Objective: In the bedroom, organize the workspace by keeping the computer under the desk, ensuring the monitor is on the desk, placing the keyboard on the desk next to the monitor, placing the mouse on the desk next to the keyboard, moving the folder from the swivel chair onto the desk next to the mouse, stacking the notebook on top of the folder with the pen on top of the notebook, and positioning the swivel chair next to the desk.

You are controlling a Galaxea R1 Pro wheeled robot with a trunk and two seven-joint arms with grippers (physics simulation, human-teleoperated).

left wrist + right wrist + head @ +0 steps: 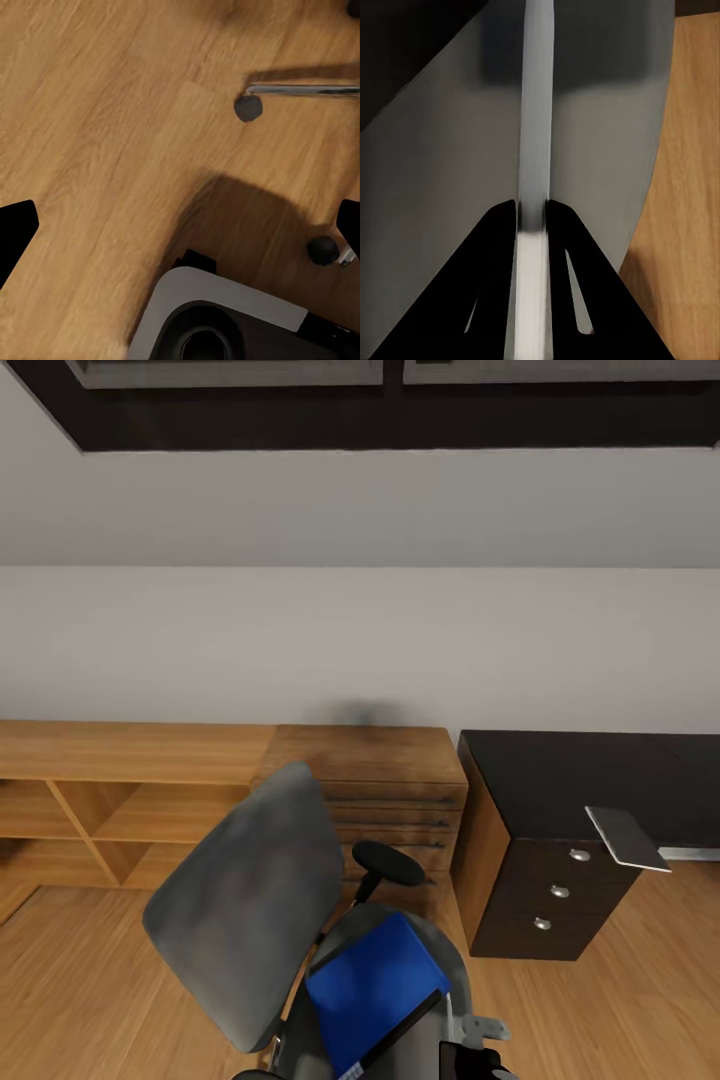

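Pale wall and wood floor fill the head view, with a light wooden dresser (365,760) against the wall. To its right is the glossy black table (580,780), its drawer unit facing me. A thin grey plate (627,838) overhangs the table's front corner; I cannot tell what it is. The swivel chair (250,910) stands close in front of me, well apart from the table, its backrest turned toward the dresser. The folder (375,990) lies flat on the seat, dark spine toward me.

I judge the folder light and fairly stiff but slick. It is best pinched at a free edge that overhangs the padding, since a flat sheet on soft cushion gives the jaws little to get under.

From the left wrist view I see bare floor, a chrome leg and castors of the chair's base, and part of my own base below. The left gripper (180,225) has its jaws spread wide, one black tip at each edge of the picture, with nothing between them.

From the right wrist view, the right gripper (532,206) has its jaws closed tight on a thin pale strip. I take this to be the pen (536,112), which runs straight out past the tips above the grey seat. It looks light, rigid and smooth, so it could slide or swivel in a narrow pinch. I would move it slowly.
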